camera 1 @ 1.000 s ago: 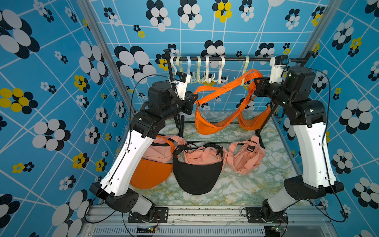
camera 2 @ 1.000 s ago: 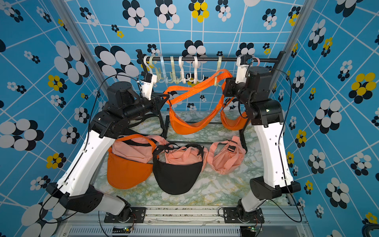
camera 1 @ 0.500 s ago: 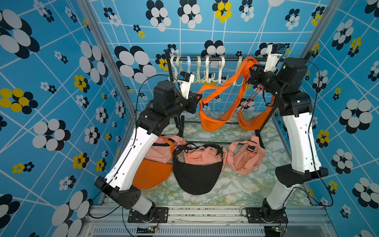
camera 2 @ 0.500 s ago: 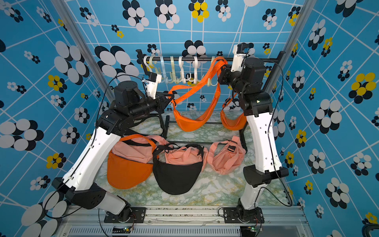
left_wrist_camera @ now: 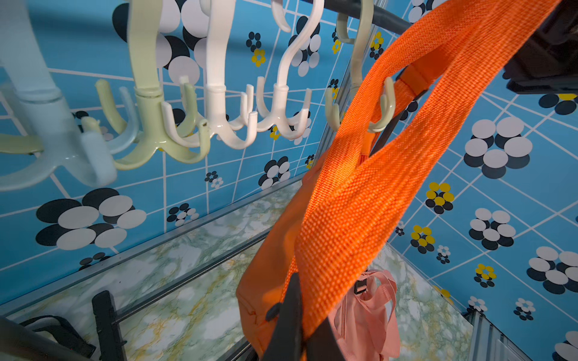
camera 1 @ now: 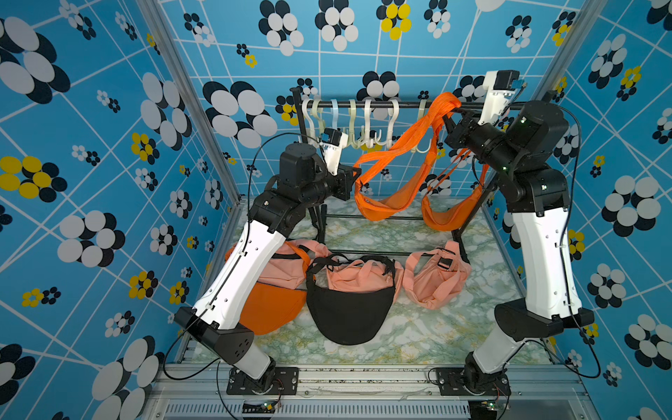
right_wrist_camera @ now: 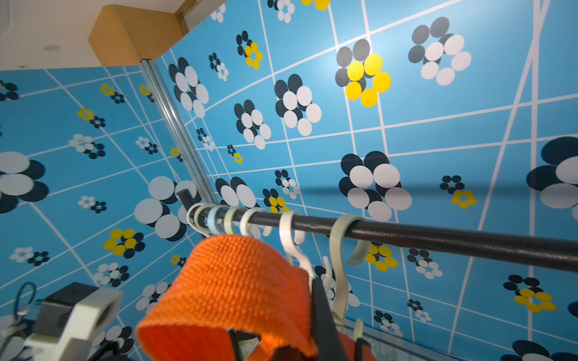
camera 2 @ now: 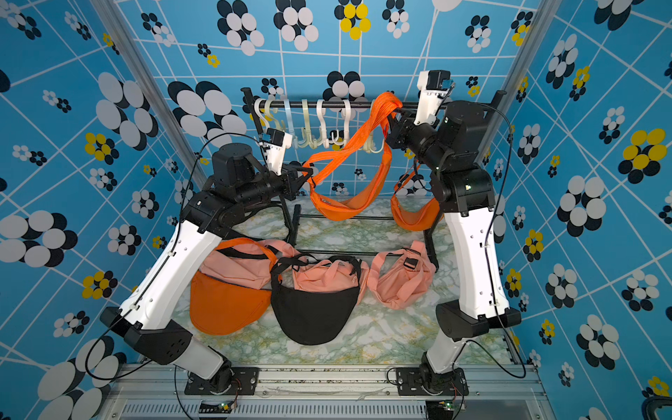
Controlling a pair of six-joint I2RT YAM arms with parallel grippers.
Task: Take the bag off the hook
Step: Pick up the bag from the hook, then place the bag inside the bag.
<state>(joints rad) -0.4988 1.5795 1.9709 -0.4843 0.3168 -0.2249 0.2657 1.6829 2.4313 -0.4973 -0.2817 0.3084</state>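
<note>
- Orange bag (camera 1: 385, 203) hangs in mid-air in front of the black rail (camera 1: 400, 105). It is slung between the two arms by its wide woven strap (camera 1: 403, 145).
- The right gripper (camera 1: 451, 115) is clamped tight on the strap's top loop and holds it level with the rail.
- The left gripper (camera 1: 355, 174) is pinched closed on the strap's lower end, beside the bag's body.
- The strap crosses the pale green hook (left_wrist_camera: 383, 109); I cannot tell whether it is clear of the prongs.
- A second orange bag (camera 1: 447, 214) hangs just beside it, toward the right arm.
- More plastic hooks (camera 1: 367, 138) line the rail.
- Below, a black bag (camera 1: 347, 312) and pink bags (camera 1: 432, 280) lie on the marble table (camera 1: 418, 338).
</note>
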